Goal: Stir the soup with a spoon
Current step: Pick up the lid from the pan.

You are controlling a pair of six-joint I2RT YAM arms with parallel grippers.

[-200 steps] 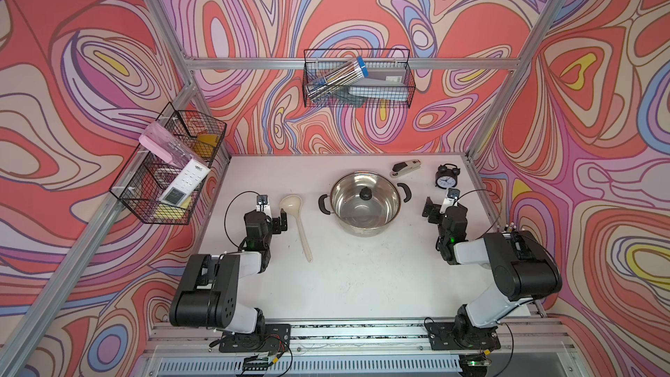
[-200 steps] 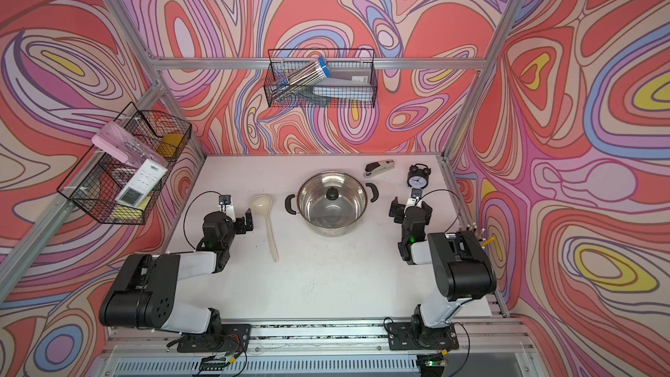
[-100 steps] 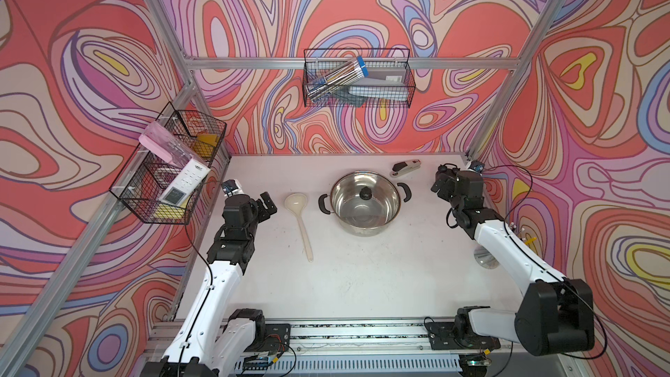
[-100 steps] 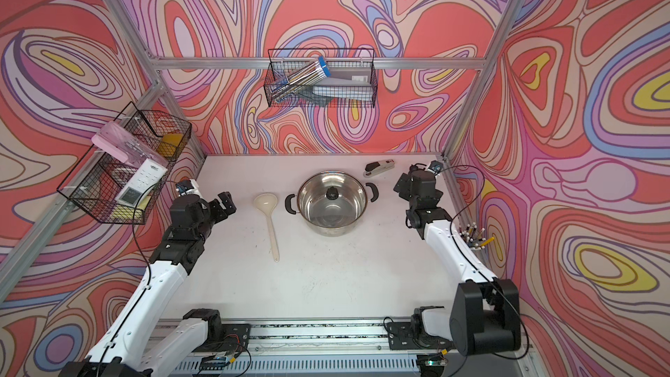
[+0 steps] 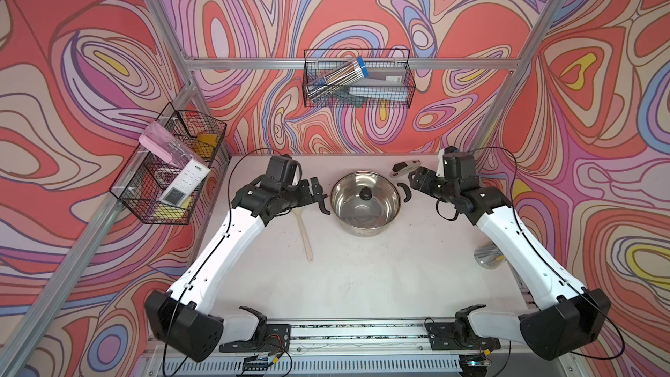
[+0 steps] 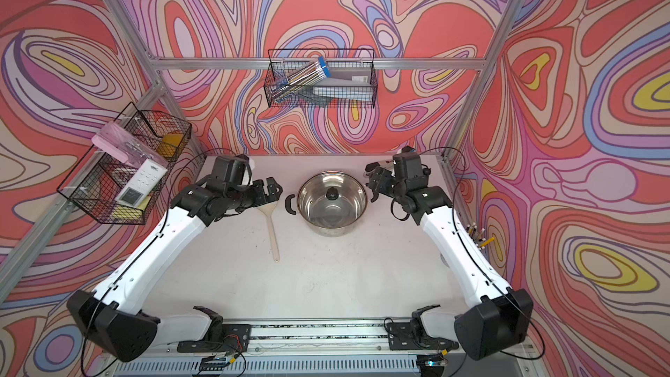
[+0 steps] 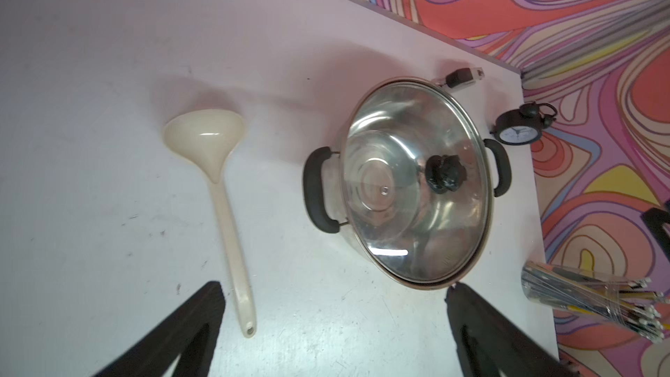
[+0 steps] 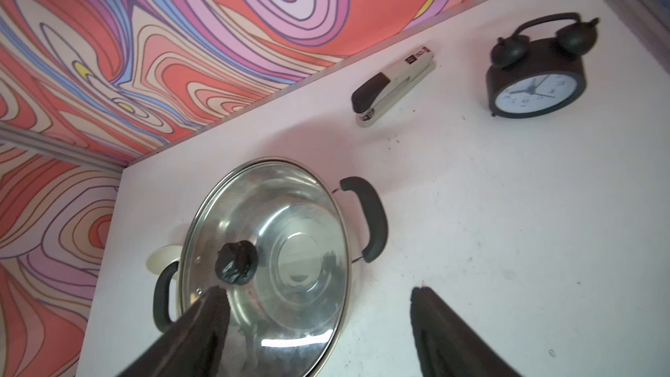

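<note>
The steel pot (image 5: 362,231) sits on the counter (image 5: 362,284), covered by its glass lid (image 5: 348,202). The ladle (image 7: 224,223) lies flat beside it. A clear cup (image 7: 533,279) holds pens. The left pincer (image 7: 333,286) and right pincer (image 8: 322,289) both gape, gripping nothing.

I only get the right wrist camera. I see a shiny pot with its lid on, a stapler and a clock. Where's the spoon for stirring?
Observer: The cream ladle lies flat on the table on the left side of the pot, near its black handle but not touching it.
Child: Is the other arm grabbing it?
Observer: No. The left tool is open and empty, hovering above the table near the ladle.
Child: Is anything close to my arm?
Observer: Yes. A clear cup of pencils is by the table's right edge, partly hidden behind the right arm.
</note>
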